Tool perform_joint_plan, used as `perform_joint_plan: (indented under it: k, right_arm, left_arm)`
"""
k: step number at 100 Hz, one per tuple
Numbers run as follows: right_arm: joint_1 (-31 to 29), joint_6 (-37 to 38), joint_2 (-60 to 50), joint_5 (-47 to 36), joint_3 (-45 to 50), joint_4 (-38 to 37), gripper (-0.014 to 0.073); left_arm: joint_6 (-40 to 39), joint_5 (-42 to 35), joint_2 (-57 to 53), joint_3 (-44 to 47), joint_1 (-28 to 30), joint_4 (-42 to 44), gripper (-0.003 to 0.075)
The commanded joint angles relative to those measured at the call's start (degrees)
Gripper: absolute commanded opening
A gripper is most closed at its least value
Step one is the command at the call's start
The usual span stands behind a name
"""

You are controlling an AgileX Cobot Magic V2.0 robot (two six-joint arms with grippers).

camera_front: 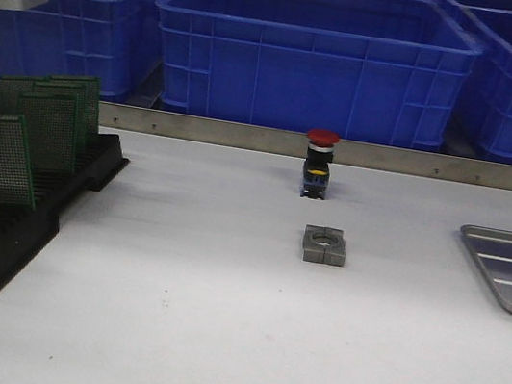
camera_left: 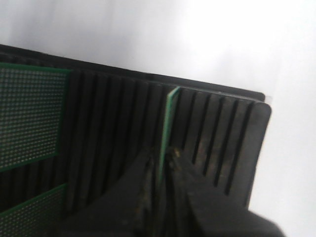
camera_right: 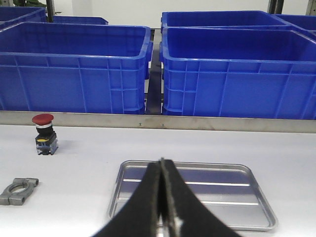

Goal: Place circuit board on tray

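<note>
Circuit boards [camera_front: 47, 125] are green with a fine dot grid, sitting in a black ribbed rack [camera_front: 5, 240]. Bins [camera_front: 312, 55] are bright blue, the tray [camera_right: 192, 192] silver with ridges, and the button [camera_front: 322, 137] has a red cap.

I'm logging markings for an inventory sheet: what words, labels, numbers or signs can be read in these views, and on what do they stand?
None can be read.
Push button: a yellow patch on its body, too small to tell if it carries text.
Circuit boards in the black rack: only dot grids, no lettering visible.
Blue bins, tray, metal clamp: no markings visible.
</note>
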Motion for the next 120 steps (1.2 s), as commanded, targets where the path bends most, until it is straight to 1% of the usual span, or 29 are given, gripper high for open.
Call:
perform_joint_plan:
  k: [1,7,24,30,54,95,107,120]
  right_arm:
    - [0.2,-0.1,-1.4,-4.3,-0.8,-0.5,-0.0107]
    - [0.2,-0.1,-1.4,-4.3,-0.8,-0.5,-0.0107]
    - [0.2,-0.1,-1.4,-4.3,-0.8,-0.5,-0.0107]
    - [0.2,-0.1,-1.4,-4.3,-0.8,-0.5,-0.0107]
    - [0.2,-0.1,-1.4,-4.3,-0.8,-0.5,-0.0107]
    - [0.2,-0.1,-1.4,-4.3,-0.8,-0.5,-0.0107]
    - [0.2,-0.1,-1.4,-4.3,-0.8,-0.5,-0.0107]
    - [0.2,-0.1,-1.4,-4.3,-0.8,-0.5,-0.0107]
  left_arm:
    - [-0.5,-1.1,-2.6,-1.9,-0.5,-1.8,-0.002]
    - [-0.5,1.1,-2.6,-2.8,-0.5,-1.5,-0.002]
    - [-0.5,11.3,-2.6,-8.3,-0.5,-1.7,-0.002]
    - [-2.7,11.3,-3.1,-9.6,-0.7,-3.4,-0.002]
    - [-2.7,11.3,-5.8,-10.4,-3.9,-11.8,-0.002]
    - [-2.7,11.2,-5.8,-10.4,-17.1,-30.2,-0.002]
    - [-2.7,11.2,-5.8,-10.4,-20.3,-33.8,-0.002]
    - [-2.7,11.2,-5.8,-10.4,-23.2,-35.4,-0.002]
